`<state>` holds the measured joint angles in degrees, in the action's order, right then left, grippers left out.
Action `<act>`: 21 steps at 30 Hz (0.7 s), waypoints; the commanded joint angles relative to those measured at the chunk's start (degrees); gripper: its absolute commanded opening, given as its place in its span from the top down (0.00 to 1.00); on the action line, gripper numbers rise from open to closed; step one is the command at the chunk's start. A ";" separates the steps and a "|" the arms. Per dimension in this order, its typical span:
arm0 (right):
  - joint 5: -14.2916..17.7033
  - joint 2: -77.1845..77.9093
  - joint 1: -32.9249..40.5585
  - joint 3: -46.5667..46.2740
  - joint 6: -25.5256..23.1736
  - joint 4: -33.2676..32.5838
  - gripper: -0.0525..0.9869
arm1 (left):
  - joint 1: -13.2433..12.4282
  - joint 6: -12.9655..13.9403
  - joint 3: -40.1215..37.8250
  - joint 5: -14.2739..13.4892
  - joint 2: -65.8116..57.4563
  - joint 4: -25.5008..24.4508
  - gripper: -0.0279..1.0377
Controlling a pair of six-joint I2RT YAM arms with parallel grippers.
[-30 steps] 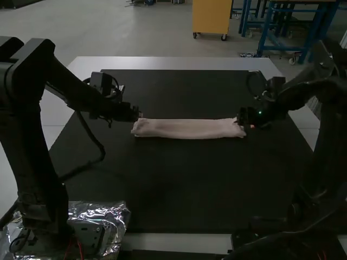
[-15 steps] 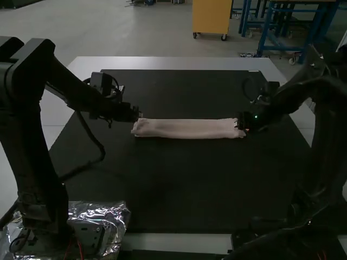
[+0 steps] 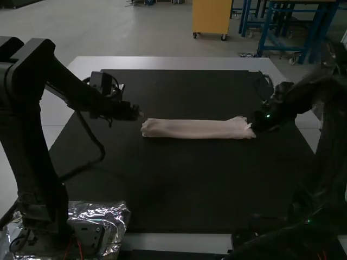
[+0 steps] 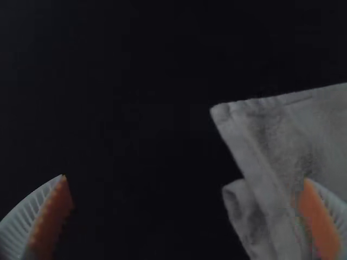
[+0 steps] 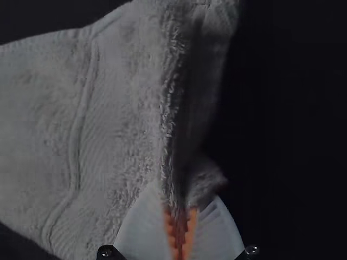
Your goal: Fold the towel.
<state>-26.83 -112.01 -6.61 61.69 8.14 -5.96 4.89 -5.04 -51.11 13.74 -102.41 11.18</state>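
Pulled toward the right arm's side since the earlier frame, the towel is laid in a narrow folded strip across the black mat, one end pinched by the right gripper, the left gripper spread wide near the other.

Towel: cloth, rough looped pile, flatter band near the edge
Left tool: ribbed, plastic-looking fingers, matt orange pads
Right tool: plastic-looking fingers, ridged orange pads
Mat: matt black
Surface: smooth, pale
Foil: metallic, crinkled, glossy
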 commanded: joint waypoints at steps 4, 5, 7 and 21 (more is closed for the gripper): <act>-3.49 6.71 2.66 0.36 -0.14 -2.57 0.98 | 1.71 -0.15 -1.36 0.15 1.16 2.00 0.06; -3.76 6.89 4.15 0.36 -0.50 -2.92 0.98 | 1.97 -0.15 -1.45 0.06 1.16 2.09 0.06; -3.67 6.89 7.40 0.36 -0.58 -3.36 0.98 | 2.32 -0.06 -1.45 0.06 1.16 2.44 0.06; -3.05 3.55 22.78 2.12 -10.16 4.81 0.98 | 1.88 0.56 -0.92 -0.03 1.07 1.92 0.06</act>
<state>-29.19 -106.94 13.67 61.82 1.02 -1.74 7.14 -4.99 -51.13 13.69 -102.41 12.84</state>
